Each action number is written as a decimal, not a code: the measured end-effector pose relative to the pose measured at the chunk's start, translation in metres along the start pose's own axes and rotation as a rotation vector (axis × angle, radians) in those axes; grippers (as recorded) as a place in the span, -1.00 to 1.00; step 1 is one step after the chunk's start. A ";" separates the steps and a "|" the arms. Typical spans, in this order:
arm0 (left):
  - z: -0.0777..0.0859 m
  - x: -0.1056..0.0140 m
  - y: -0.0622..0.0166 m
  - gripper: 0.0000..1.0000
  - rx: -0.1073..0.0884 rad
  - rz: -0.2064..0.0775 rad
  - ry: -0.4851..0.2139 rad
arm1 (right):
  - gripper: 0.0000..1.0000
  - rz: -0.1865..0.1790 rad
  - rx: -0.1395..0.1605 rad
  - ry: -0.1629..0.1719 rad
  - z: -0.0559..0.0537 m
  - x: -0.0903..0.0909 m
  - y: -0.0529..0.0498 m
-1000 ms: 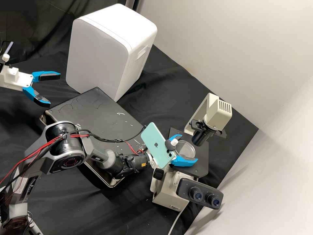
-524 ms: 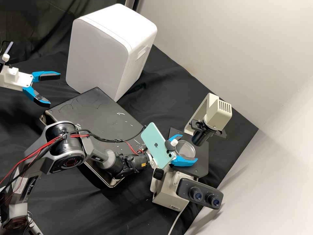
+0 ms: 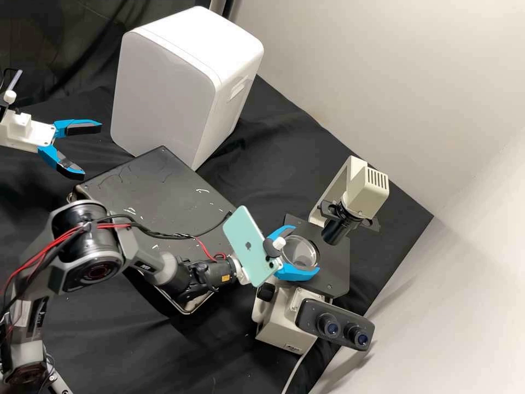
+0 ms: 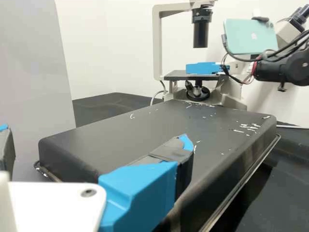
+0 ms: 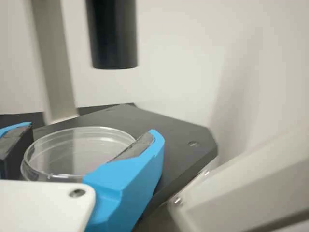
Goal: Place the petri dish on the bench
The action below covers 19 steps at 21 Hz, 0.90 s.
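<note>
Counter (image 3: 284,148): black cloth, carrying a microscope (image 3: 284,323) and a black tray (image 3: 164,186).
Petri dish (image 3: 299,253): over the microscope's stage (image 3: 331,268).
Right gripper (image 3: 306,249): pinching it by the rim.
Left gripper (image 3: 90,150): spread wide, beside the tray.

wall (image 3: 394,71): plain white; bench (image 3: 273,142): black cloth cover; light: soft, even

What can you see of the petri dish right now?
Clear, round, shallow petri dish, plastic by its look, apparently empty, level. The jaws of the right gripper clamp its side wall. It is over the black microscope stage, near the dark lens barrel above. Whether its base touches the stage I cannot tell.
</note>
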 end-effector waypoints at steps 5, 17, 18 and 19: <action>0.000 0.000 0.0000 1.00 0.000 0.000 0.000 | -1.00 -0.028 0.002 0.043 -0.014 -0.031 -0.007; 0.000 0.000 0.0000 1.00 0.000 0.000 0.000 | -1.00 -0.056 0.060 0.174 -0.043 -0.082 -0.013; 0.000 0.000 0.0000 1.00 0.000 0.000 0.000 | -1.00 -0.063 0.062 0.197 -0.048 -0.086 -0.016; 0.000 0.000 0.0000 1.00 0.000 0.000 0.000 | -1.00 -0.071 0.063 0.213 -0.051 -0.090 -0.018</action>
